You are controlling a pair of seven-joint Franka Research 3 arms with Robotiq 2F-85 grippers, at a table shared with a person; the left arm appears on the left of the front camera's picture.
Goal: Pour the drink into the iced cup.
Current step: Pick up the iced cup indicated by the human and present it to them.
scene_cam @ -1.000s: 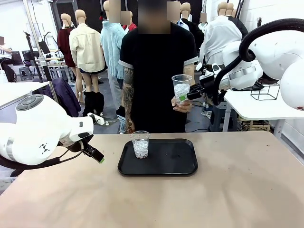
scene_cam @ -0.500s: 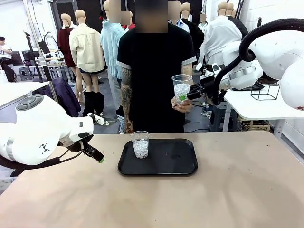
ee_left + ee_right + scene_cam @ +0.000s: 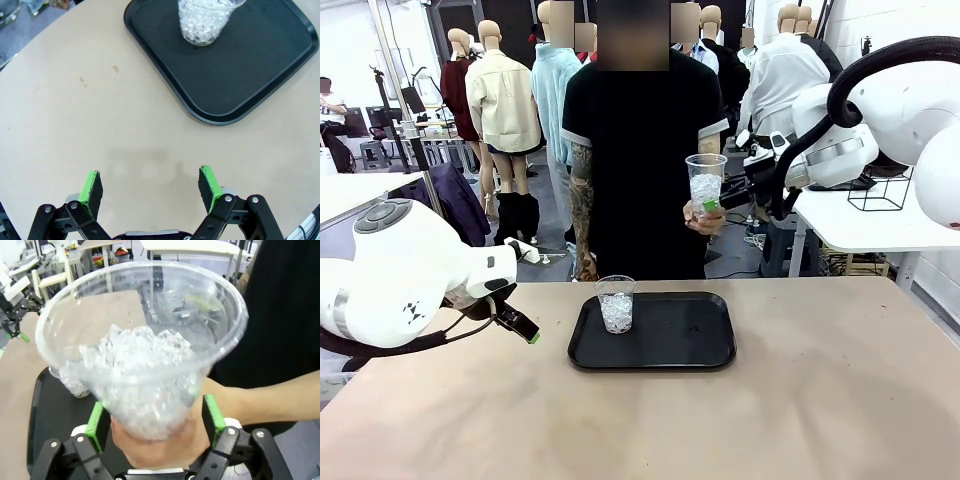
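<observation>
Step in hand: I read this as a handover at the far table edge. The person's hand (image 3: 702, 216) grips a clear iced cup (image 3: 705, 184) from below, and my right gripper (image 3: 716, 207) sits at the base of that same cup.

Right gripper: in the right wrist view its green pads (image 3: 212, 413) stand either side of the held cup's base with visible gaps, so I call the jaws spread, not clamped; the cup's weight looks to be in the hand.

Left gripper: the left gripper (image 3: 150, 187) hangs low over bare table, jaws spread wide, nothing between them, near the left edge of the black tray (image 3: 710, 350).

Second cup: another cup of ice (image 3: 615, 303) stands upright on the tray's left part.

The drink: I see no dark liquid; both cups show only white ice.

Next move, my judgement: draw the right arm clear of the hand without nudging the cup, then find the drink's container before any pour.

Arm pose: right arm stretched far across; left arm tucked low at the left side.
</observation>
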